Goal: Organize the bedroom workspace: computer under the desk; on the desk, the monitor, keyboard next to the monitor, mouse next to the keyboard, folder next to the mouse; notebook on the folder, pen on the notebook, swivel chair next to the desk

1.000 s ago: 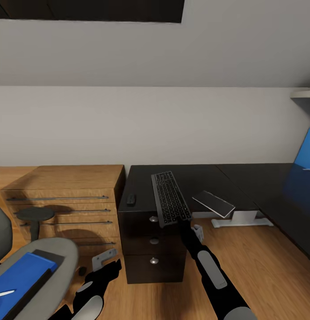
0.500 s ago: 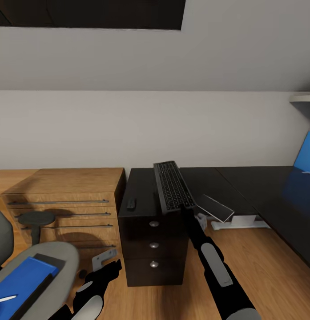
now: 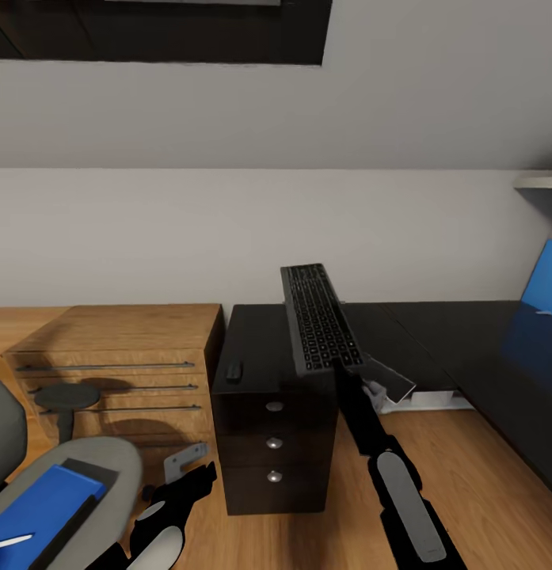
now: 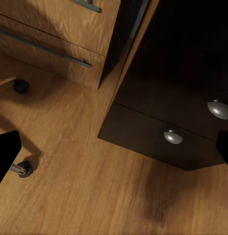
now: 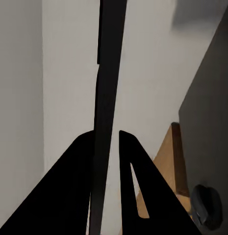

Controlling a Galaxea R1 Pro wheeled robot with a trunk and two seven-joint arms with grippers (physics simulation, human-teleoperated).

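Right now the desk (image 3: 256, 348) is the landmark: its glossy black top runs from the drawer unit (image 3: 274, 443) off to the right, and most of that surface lies bare. Just left of the desk stands a light wooden chest (image 3: 109, 356), their sides nearly touching. Wooden floor (image 3: 466, 459) lies open in front of the desk, to the right of the drawer unit.

Above the desk's front edge the right gripper (image 3: 336, 366) pinches the near end of the keyboard (image 3: 317, 317), which is lifted clear of the top and tilted, its far end raised toward the wall. In the right wrist view the keyboard (image 5: 106, 122) shows edge-on, clamped between the two dark fingers (image 5: 69, 186).

On the desk's left corner sits the mouse (image 3: 234, 370), small and black, apart from the keyboard. Left of the desk and nearer the robot, the swivel chair (image 3: 78, 475) carries the blue folder (image 3: 30, 507) on its seat, with the whitish pen (image 3: 8, 541) lying on the folder.

Low before the drawer unit hangs the left gripper (image 3: 195, 480), its fingers (image 4: 5, 156) spread wide with nothing between them
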